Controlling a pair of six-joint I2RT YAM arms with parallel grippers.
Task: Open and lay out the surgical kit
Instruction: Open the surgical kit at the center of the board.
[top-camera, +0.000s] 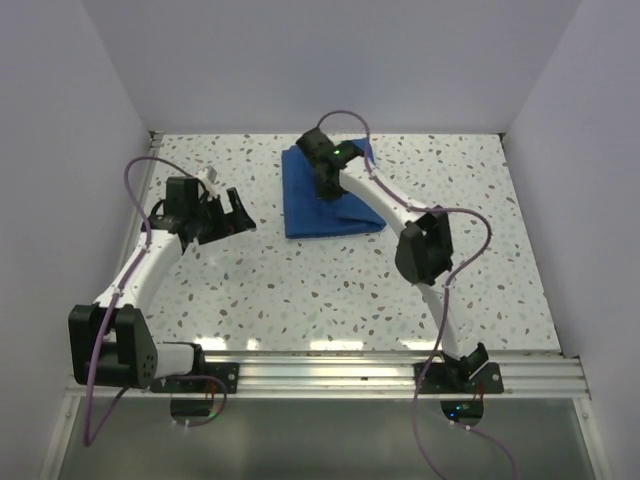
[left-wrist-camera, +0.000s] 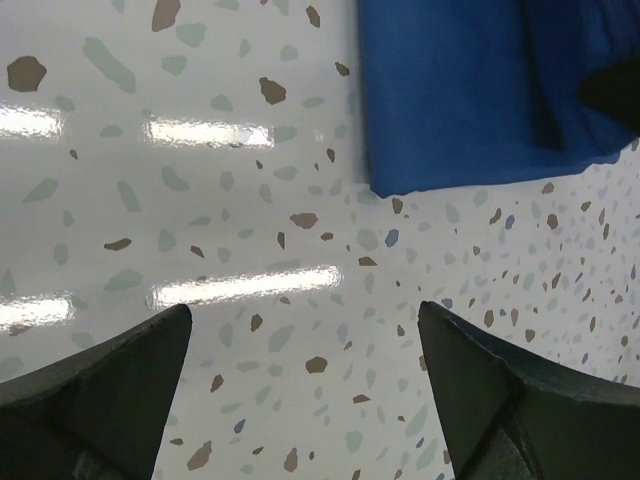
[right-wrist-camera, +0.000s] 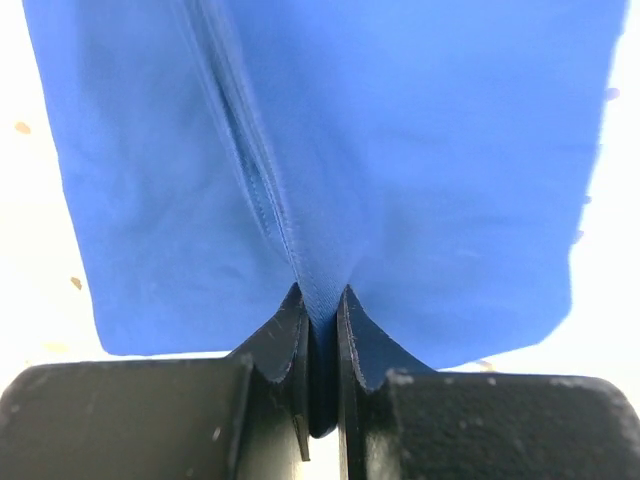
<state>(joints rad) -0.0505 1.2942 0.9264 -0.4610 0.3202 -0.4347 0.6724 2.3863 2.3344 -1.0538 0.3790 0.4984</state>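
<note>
R gripper (right-wrist-camera: 320, 305) pinches fold of blue wrap (right-wrist-camera: 430, 150).
We see its long axis near-to-far; L gripper (left-wrist-camera: 305, 310) spread wide alongside, over table (left-wrist-camera: 120, 250).

I record the blue wrap (top-camera: 305, 205) as woven cloth, matt, with a stitched hem and soft creases in the right wrist view. The table (top-camera: 300, 290) is smooth and speckled, glossy enough to throw back the lamps as bright bars. The right gripper (right-wrist-camera: 320, 305) is matt black plastic, finely scuffed near its tips; the left gripper (left-wrist-camera: 305, 310) looks alike. The rail (top-camera: 330, 365), low in the top view, is bare ribbed metal.
</note>
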